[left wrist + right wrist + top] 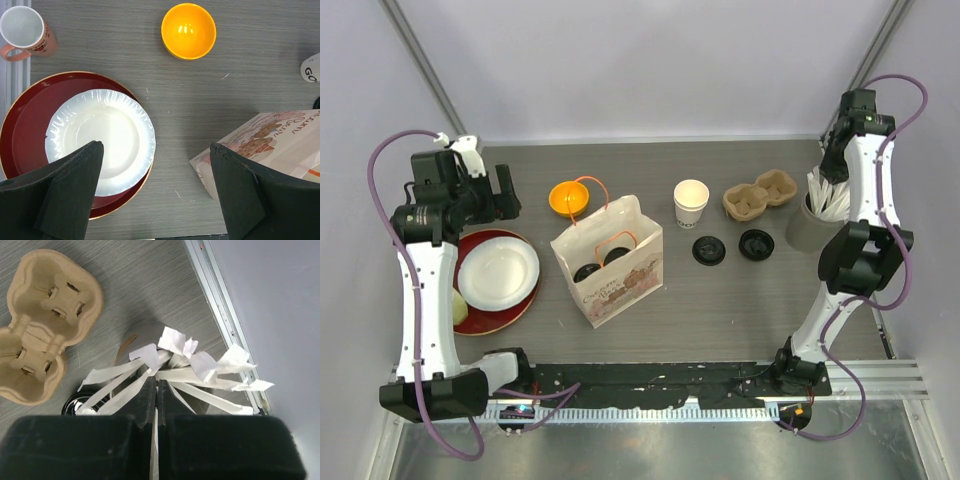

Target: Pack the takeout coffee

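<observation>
A printed paper bag (612, 265) stands open at mid table. Two black-lidded cups (601, 263) show inside it, only their lids visible. An unlidded white paper cup (691, 203) stands to the bag's right; its edge shows in the left wrist view (312, 67). Two loose black lids (709, 249) lie near it. My left gripper (505, 194) (156, 147) is open and empty, high between the plates and the bag (280, 137). My right gripper (832, 163) (156, 384) is shut on a thin paper-wrapped straw (156, 440) above a grey holder (134, 338).
A cardboard cup carrier (760, 195) (42, 325) lies left of the holder of wrapped straws (823, 200) (200, 365). An orange bowl (569, 197) (188, 31), a pinkish mug (22, 30) and a white plate (100, 135) on a red plate (515, 310) sit at left.
</observation>
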{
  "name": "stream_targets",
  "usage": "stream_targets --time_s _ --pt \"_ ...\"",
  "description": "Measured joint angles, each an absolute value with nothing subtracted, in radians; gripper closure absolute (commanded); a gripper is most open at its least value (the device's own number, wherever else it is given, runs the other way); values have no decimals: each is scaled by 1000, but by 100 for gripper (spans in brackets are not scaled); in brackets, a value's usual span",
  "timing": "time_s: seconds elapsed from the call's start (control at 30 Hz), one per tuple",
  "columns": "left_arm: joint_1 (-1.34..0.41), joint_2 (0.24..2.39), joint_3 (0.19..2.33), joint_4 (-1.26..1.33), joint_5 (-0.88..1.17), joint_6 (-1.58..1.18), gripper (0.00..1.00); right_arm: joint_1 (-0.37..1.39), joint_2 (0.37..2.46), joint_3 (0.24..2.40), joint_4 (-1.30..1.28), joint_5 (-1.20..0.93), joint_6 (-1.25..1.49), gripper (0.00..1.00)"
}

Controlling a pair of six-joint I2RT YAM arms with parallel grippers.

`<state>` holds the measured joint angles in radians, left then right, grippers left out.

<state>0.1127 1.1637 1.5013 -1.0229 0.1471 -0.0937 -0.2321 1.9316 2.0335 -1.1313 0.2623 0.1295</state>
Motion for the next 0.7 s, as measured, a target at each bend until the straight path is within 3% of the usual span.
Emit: stream_targets --time_s 0.4,0.7 --pt "113 1177 1501 -1021 208 -93 9 -233 1803 2052 -1139 313 128 99" --pt "113 1171 1501 -1019 214 -97 9 -233 1785 2257 -1134 356 144 99"
